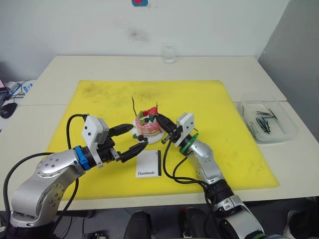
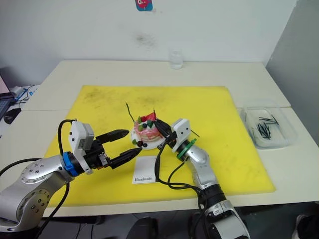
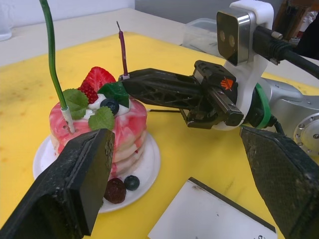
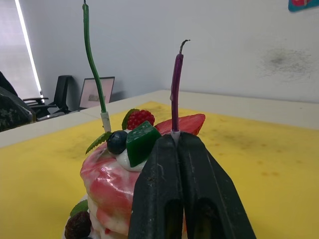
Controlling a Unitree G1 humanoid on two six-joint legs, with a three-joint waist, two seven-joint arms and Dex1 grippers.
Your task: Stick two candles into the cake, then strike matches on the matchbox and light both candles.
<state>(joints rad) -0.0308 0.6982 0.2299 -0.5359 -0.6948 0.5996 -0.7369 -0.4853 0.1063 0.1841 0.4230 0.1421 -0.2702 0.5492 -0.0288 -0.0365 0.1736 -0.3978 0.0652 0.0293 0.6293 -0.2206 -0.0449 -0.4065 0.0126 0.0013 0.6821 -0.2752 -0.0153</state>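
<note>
Two thin candles, your wavy green one (image 4: 93,64) and dark red one (image 4: 176,92), stand upright in the round pink-frosted cake (image 1: 147,127) mid-mat. Your right gripper (image 4: 174,140) pinches the red candle's base; your left gripper (image 1: 135,139) gapes open beside the cake, the flat white matchbox (image 1: 148,164) nearer.

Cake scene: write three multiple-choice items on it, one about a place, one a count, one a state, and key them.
1. Where does the matchbox lie?
A. On the yellow mat, on the robot's side of the cake
B. In the clear tray
C. On top of the cake

2. How many candles stand in the cake?
A. None
B. One
C. Two

3. What is the right end effector doing?
A. Wide open over the tray
B. Shut on the dark red candle at its base
C. Holding the matchbox

Key: 1 A, the white box lies on the mat near the plate. 2 C, the green candle and the dark red one both stand upright. 3 B, its fingers meet around the candle's foot.
</note>
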